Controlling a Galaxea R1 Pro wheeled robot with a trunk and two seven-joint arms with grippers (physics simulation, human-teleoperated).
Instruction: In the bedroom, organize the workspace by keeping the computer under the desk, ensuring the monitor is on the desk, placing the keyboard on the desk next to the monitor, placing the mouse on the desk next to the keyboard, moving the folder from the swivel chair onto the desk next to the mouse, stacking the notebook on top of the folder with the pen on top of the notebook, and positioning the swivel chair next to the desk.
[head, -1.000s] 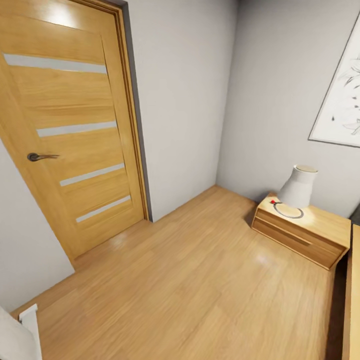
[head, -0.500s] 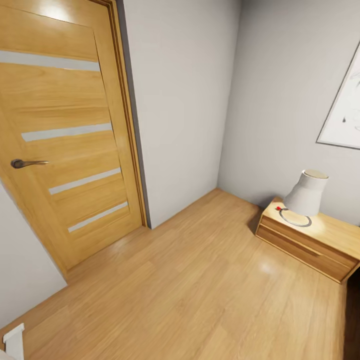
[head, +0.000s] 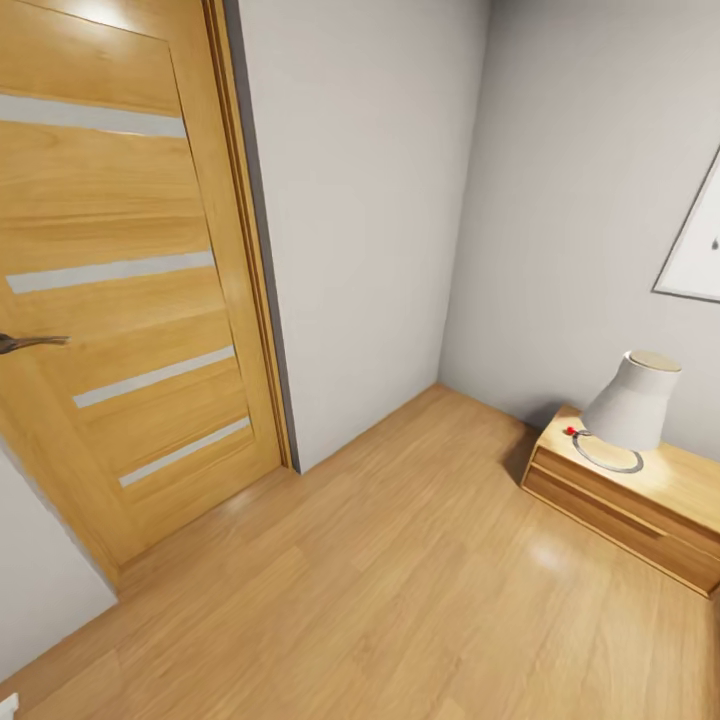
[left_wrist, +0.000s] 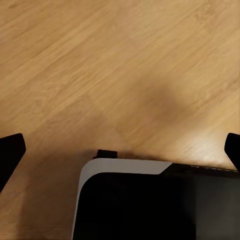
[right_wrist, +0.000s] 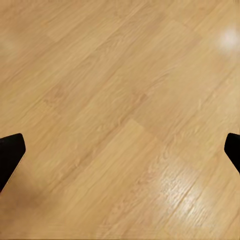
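One wooden door (head: 110, 290), one low wooden cabinet (head: 630, 505) well right of it, one white lamp (head: 632, 405) (on the cabinet), one framed picture (head: 695, 255).

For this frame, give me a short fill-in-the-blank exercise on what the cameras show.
1. The white cone-shaped lamp stands on a low light-wood ____.
2. The wooden door with pale horizontal strips is ____.
3. The floor is made of light ____ planks.
4. In the left wrist view, the left gripper has its fingertips far apart, so it is ____.

Missing words: nightstand; closed; wood; open
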